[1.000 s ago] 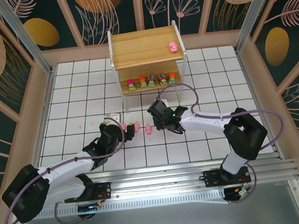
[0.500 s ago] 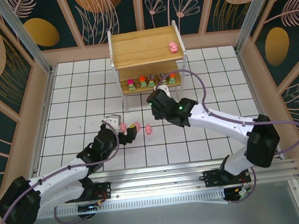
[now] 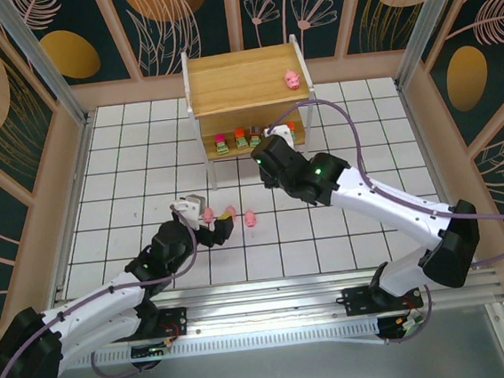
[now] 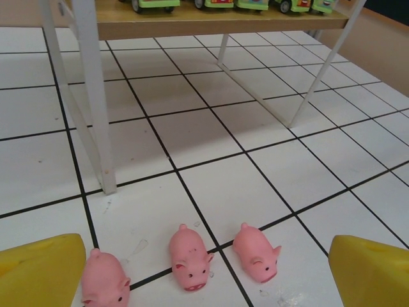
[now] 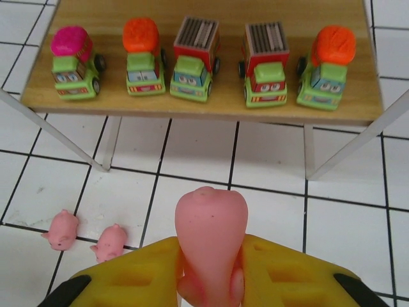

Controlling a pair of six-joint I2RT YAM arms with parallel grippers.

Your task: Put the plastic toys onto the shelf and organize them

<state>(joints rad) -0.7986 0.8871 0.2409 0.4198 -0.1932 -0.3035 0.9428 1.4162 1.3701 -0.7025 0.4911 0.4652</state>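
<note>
The right arm (image 3: 369, 200) has stretched away from the middle of the tabletop (image 3: 125, 165) and up to the shelf (image 3: 232, 79), taking its load along. The left arm (image 3: 102, 302) has drawn back a little. The loose pigs on the tiles lie where they lay a second ago.

The right jaws are clamped on a pink pig (image 5: 211, 246), which is squeezed between the yellow fingers (image 5: 281, 272) with its rounded end sticking up past them. From above, these jaws sit just in front of the shelf's lower board, over its right half. Beyond the held pig, five trucks stand in a row on that lower board (image 5: 192, 109), facing outward. From left to right they are a magenta-topped truck (image 5: 73, 54), an orange-topped truck (image 5: 142, 54), two trucks with red slatted backs (image 5: 195, 57) and (image 5: 264, 61), and a second orange-topped truck (image 5: 329, 57). Another pig (image 3: 292, 79) lies on the top board near its right edge.

The left jaws are wide apart and hold nothing. Their yellow pads (image 4: 38, 272) show at the two lower corners of the wrist view. Between them, three pigs (image 4: 190, 259) lie close side by side on the white tiles, snouts toward the camera. A white shelf leg (image 4: 96, 102) stands just beyond them on the left.
</note>
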